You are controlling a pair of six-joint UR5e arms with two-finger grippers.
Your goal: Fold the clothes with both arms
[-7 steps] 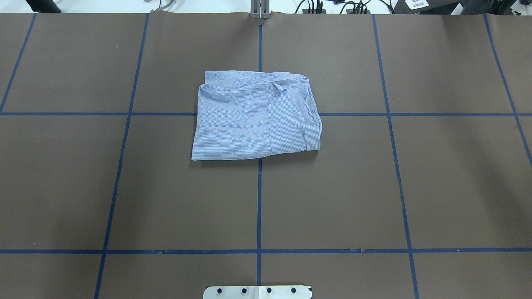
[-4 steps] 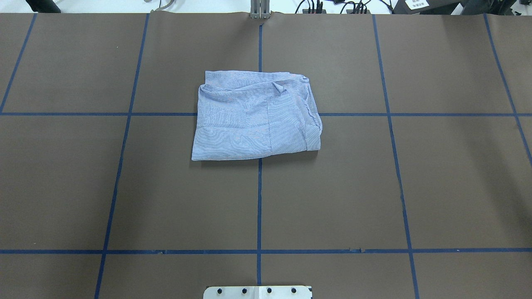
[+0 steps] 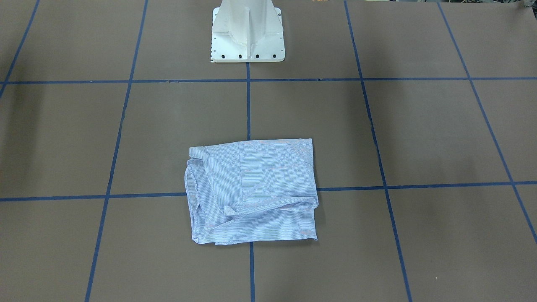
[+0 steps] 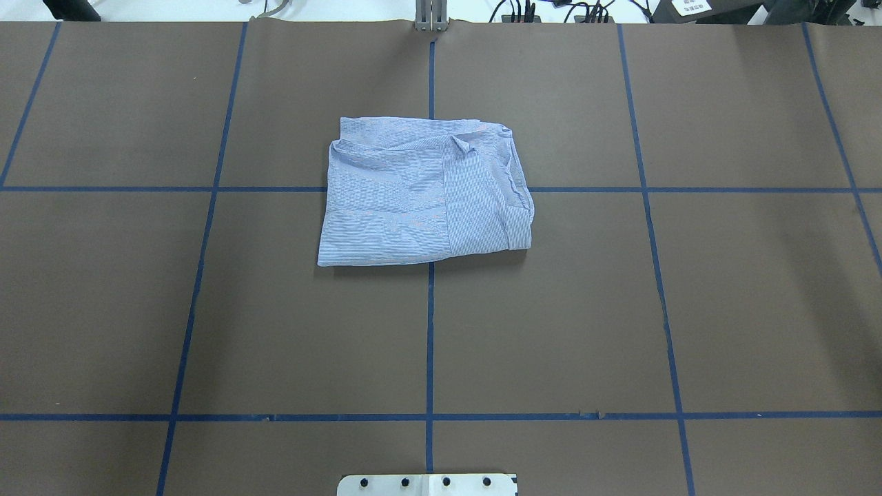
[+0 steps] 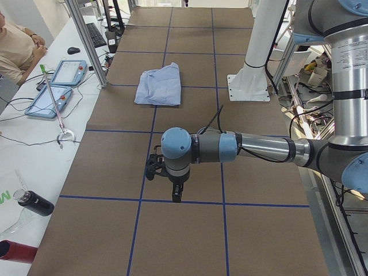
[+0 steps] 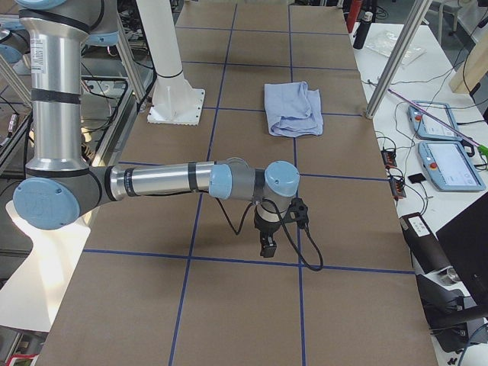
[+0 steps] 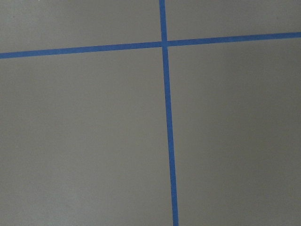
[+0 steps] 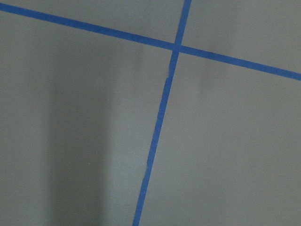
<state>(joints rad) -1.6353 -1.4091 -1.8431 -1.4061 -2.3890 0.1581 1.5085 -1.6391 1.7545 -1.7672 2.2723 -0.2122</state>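
**Shirt folded at mid-table; both grippers well clear of it**

Finger state could not be told for either arm. The left gripper (image 5: pixel 176 194) and the right gripper (image 6: pixel 267 248) showed only in the side views. Both wrist views held nothing but the brown table (image 7: pixel 84 141) and blue tape lines (image 7: pixel 167 122). Each gripper hung pointing down over the table, and no cloth hung from either.

The shirt (image 4: pixel 424 196) lay as a folded, slightly rumpled rectangle at mid-table, ahead of the pedestal (image 3: pixel 247 33). Its longer side ran left to right. It lay between the two grippers and well apart from both, each gripper being out toward its own end.

Judgement: neither arm was clearly nearer. Any further fold would need both to travel inward along the table.
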